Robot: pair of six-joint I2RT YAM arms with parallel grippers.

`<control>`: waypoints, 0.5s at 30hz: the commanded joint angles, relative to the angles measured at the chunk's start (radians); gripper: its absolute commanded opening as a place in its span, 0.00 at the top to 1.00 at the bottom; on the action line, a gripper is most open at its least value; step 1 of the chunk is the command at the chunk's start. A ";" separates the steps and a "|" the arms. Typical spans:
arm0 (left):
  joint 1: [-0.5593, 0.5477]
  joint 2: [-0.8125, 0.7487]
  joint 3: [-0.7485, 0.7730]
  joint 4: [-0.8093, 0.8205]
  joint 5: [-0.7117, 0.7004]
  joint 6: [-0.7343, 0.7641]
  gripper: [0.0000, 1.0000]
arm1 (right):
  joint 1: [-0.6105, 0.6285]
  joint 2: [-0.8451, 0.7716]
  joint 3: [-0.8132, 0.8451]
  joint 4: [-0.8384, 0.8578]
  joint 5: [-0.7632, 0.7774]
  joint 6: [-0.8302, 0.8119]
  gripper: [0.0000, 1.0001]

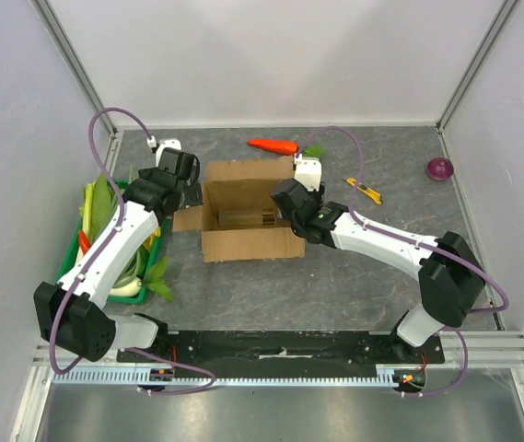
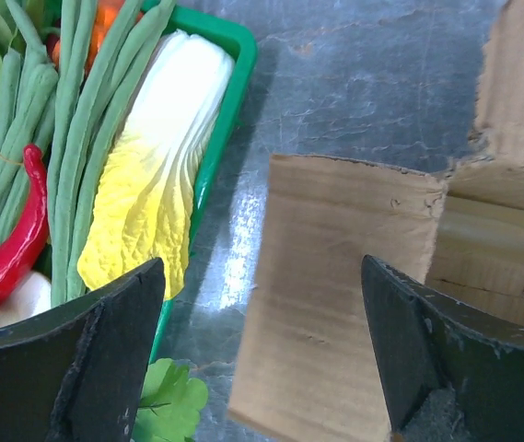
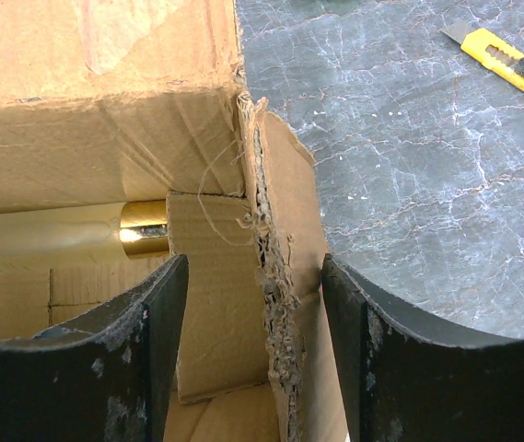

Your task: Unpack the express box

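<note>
The express box (image 1: 246, 208) is a brown cardboard box standing open in the middle of the table, flaps spread. A pale cylinder with a shiny gold end (image 3: 142, 228) lies inside it. My left gripper (image 2: 260, 368) is open above the box's left flap (image 2: 335, 295), at the box's left side (image 1: 180, 177). My right gripper (image 3: 254, 350) is open and straddles the torn right wall (image 3: 275, 304) of the box, one finger inside and one outside; it sits at the box's right edge in the top view (image 1: 291, 204).
A green tray (image 1: 74, 241) of vegetables stands left of the box, with cabbage (image 2: 156, 175), green beans and a red chilli (image 2: 8, 249). A carrot (image 1: 273, 145) lies behind the box. A yellow utility knife (image 1: 365, 191) and a purple onion (image 1: 440, 168) lie to the right.
</note>
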 commanded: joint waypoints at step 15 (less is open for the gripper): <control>0.011 -0.043 0.006 0.126 0.236 -0.025 0.61 | -0.007 -0.058 0.066 -0.007 0.021 -0.043 0.33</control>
